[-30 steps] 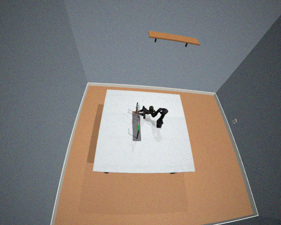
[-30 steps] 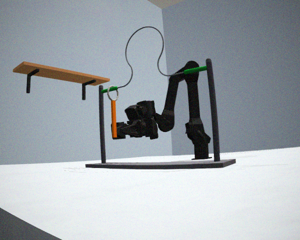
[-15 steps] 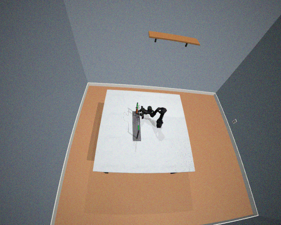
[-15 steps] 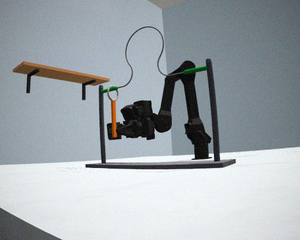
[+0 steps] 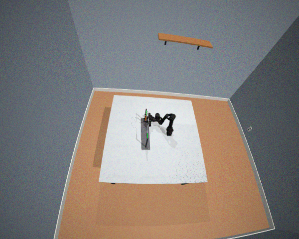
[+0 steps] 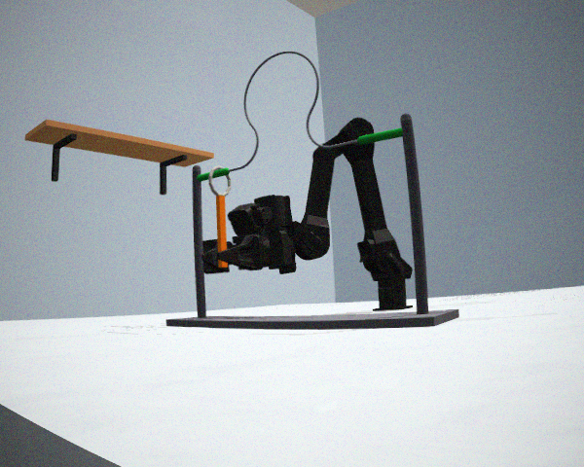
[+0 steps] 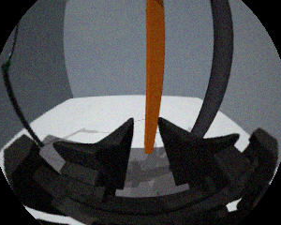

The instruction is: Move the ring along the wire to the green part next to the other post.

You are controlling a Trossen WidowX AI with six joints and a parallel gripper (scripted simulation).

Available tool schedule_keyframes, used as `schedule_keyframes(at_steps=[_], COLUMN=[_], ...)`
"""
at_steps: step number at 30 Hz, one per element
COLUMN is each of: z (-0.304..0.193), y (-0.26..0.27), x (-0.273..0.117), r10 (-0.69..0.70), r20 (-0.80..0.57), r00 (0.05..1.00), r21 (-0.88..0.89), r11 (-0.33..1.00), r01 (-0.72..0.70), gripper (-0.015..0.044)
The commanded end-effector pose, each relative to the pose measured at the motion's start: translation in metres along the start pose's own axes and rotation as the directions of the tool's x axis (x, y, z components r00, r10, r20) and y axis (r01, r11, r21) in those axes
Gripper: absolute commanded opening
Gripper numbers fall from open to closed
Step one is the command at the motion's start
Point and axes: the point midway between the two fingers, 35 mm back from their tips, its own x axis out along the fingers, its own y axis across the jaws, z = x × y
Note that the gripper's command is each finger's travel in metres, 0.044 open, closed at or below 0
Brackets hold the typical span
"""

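In the exterior view the pale ring [image 6: 229, 187] hangs around the green part [image 6: 203, 176] of the wire beside the left post [image 6: 200, 281]. Its orange handle [image 6: 221, 221] [image 7: 155, 56] hangs straight down. My gripper [image 6: 221, 258] [image 7: 146, 120] is partly open, with its fingers on either side of the handle's lower end. In the wrist view the handle stands between the fingertips, nearer the right one, with a gap on the left. The ring is outside the wrist view. The other green part [image 6: 382, 135] [image 5: 147, 135] is beside the right post [image 6: 415, 226].
The thin grey wire [image 6: 245, 95] rises in a tall loop between the green parts. The posts stand on a dark base plate [image 6: 302, 322] [image 5: 145, 141] on the white table [image 5: 123, 164]. The left post also shows close to the right finger in the wrist view.
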Motion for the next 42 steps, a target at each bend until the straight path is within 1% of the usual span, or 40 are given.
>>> schedule_keyframes(at_steps=[1,19,31,42], z=[0.0009,0.0009,0.0006,0.0067], y=[-0.0005,-0.0005,0.0001,-0.0011], x=[0.0049,0.0049,0.0046,0.0043], r10=[-0.003,-0.003,0.0,-0.003], r20=[0.004,0.004,0.003,0.003], r00=[1.0,1.0,1.0,1.0], r21=[0.001,0.001,-0.001,-0.001], r11=[1.0,1.0,1.0,1.0], r01=[0.003,0.003,0.0,0.003], gripper=[0.016,0.016,-0.015,-0.015])
